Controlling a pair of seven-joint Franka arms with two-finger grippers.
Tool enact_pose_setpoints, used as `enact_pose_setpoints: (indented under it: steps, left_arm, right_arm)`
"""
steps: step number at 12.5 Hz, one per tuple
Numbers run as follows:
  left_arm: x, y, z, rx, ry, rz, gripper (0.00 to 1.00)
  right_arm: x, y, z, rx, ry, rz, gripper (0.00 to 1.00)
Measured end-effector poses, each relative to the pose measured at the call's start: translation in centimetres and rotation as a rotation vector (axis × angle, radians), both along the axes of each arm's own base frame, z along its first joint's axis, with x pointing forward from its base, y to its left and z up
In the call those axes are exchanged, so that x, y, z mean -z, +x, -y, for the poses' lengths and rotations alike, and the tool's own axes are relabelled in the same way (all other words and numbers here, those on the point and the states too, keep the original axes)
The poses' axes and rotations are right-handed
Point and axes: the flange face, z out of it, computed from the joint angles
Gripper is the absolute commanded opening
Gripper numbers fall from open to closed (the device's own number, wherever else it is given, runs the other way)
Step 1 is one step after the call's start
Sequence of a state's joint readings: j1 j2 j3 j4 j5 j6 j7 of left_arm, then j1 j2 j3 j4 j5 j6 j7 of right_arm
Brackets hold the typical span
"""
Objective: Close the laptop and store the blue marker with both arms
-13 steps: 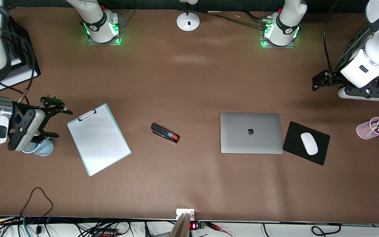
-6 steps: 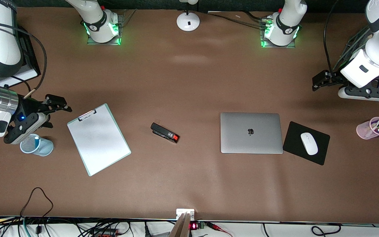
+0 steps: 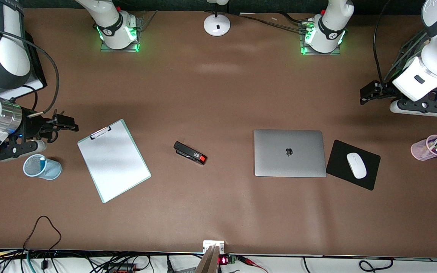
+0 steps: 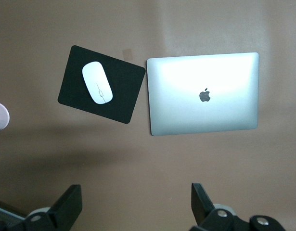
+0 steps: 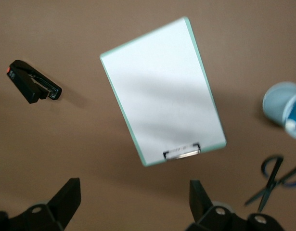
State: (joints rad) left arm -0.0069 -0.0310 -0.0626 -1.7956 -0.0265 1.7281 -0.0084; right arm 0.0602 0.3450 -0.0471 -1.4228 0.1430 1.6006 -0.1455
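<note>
The laptop [image 3: 289, 153] lies closed on the table, lid up with its dark logo; it also shows in the left wrist view [image 4: 204, 93]. The blue marker [image 3: 42, 163] stands in a light-blue mesh cup [image 3: 53, 170] at the right arm's end of the table; both show in the right wrist view, marker [image 5: 295, 117] and cup [image 5: 276, 100]. My right gripper [image 3: 66, 124] is open and empty, in the air beside the cup and the clipboard; its jaws [image 5: 134, 202] stand wide apart. My left gripper [image 3: 368, 93] is open and empty [image 4: 136, 202], waiting at the left arm's end.
A white clipboard [image 3: 113, 160] lies beside the cup, a black stapler [image 3: 190, 152] mid-table. A black mouse pad [image 3: 340, 155] with a white mouse [image 3: 356, 165] lies beside the laptop. A pink cup of pens [image 3: 431, 148] stands near the left arm's end. Scissors [image 5: 273, 180] lie near the blue cup.
My right gripper has moved off the light-blue cup toward the robots' bases, uncovering the cup with the blue marker in it. The left arm has not moved.
</note>
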Motion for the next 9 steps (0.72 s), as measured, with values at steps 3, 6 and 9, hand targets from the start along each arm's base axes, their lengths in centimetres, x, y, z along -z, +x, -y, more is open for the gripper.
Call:
enact_pose_setpoints:
  steps: [3,6,9]
  left_arm:
    - [0.0,0.0,0.0,0.001,0.000,-0.001,1.00]
    - [0.0,0.0,0.0,0.001,0.000,-0.001,1.00]
    - [0.0,0.0,0.0,0.001,0.000,-0.001,1.00]
  right_arm:
    - [-1.3,-0.9,-0.2,0.024,-0.130,-0.009,1.00]
    - [-4.1,-1.2,1.2,0.049,-0.211,0.062,1.00]
    - [-5.4,-1.6,5.6,0.120,-0.224,0.081,1.00]
